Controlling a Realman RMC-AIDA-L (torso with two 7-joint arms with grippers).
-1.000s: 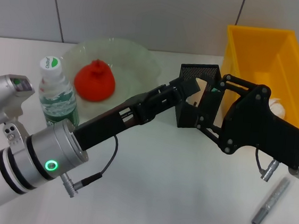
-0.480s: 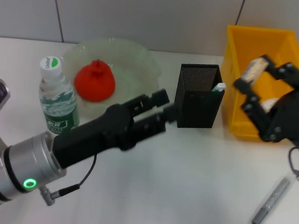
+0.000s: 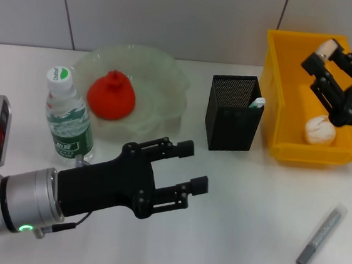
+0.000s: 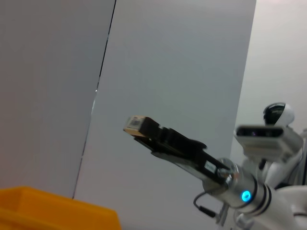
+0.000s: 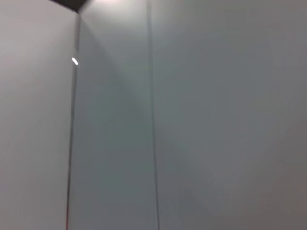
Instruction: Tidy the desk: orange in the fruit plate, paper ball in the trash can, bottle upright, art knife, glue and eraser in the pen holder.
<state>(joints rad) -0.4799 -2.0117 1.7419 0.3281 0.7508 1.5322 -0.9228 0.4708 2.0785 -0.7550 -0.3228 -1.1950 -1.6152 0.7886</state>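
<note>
Your left gripper (image 3: 191,165) is held well above the white desk (image 3: 235,226), in front of the pen holder (image 3: 231,112) and clear of it, with its two fingers spread apart and nothing between them. Your right gripper (image 3: 325,56) is raised over the yellow trash can (image 3: 281,92) at the far right, and a small beige block with a label, the eraser (image 3: 327,47), sits clamped at its fingertips. The left wrist view shows the same thing from the side: the right gripper (image 4: 136,127) up in the air against the grey wall, the eraser (image 4: 134,124) pinched at its tip.

The orange (image 3: 111,94) lies in the pale-green fruit plate (image 3: 169,81) at the back left. The bottle (image 3: 67,117) stands upright just in front of the plate's left side, cap up. The paper ball (image 3: 320,129) rests inside the trash can. A white-and-green item (image 3: 257,103) pokes out of the pen holder's right corner; you cannot tell what it is. A grey stick-shaped object (image 3: 319,236) lies on the desk near your right, well apart from the pen holder.

The right wrist view shows only wall.
</note>
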